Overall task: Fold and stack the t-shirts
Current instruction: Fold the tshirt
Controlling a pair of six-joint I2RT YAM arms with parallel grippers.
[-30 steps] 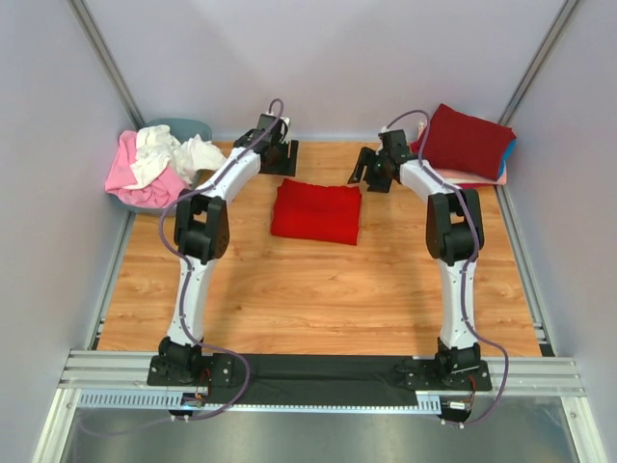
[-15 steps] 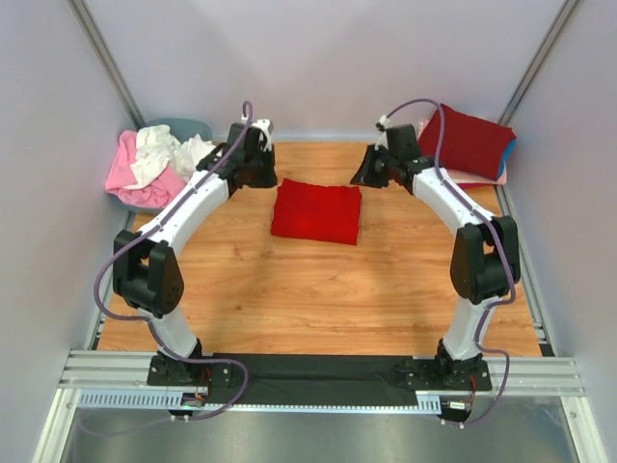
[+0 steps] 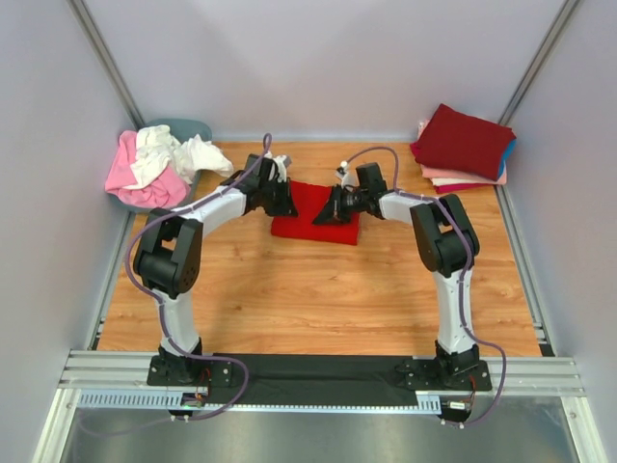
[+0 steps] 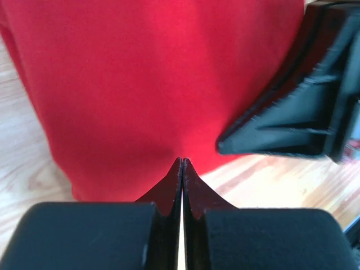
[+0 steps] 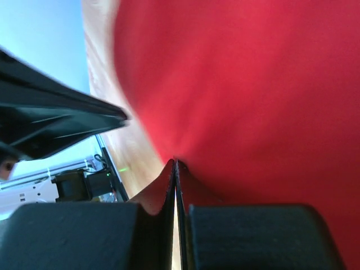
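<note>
Top external view: bright red folded cloth t-shirt [image 3: 313, 225], laid mid-way across the wooden tabletop [image 3: 318, 289]. It is judged soft, light and limp, best pinched at the far edge through all layers. Left gripper [image 3: 283, 201] and right gripper [image 3: 328, 210]: jaws are pressed together, no cloth between them. Half a second earlier both were open at its far edge.

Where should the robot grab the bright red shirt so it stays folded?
Probably toward its far edge, with two pinches, one gripper coming in from each side. The bright red t-shirt lies flat as a soft folded rectangle, so a single pinch would likely let it droop open. The left gripper and right gripper are shut, empty, over the cloth.
</note>
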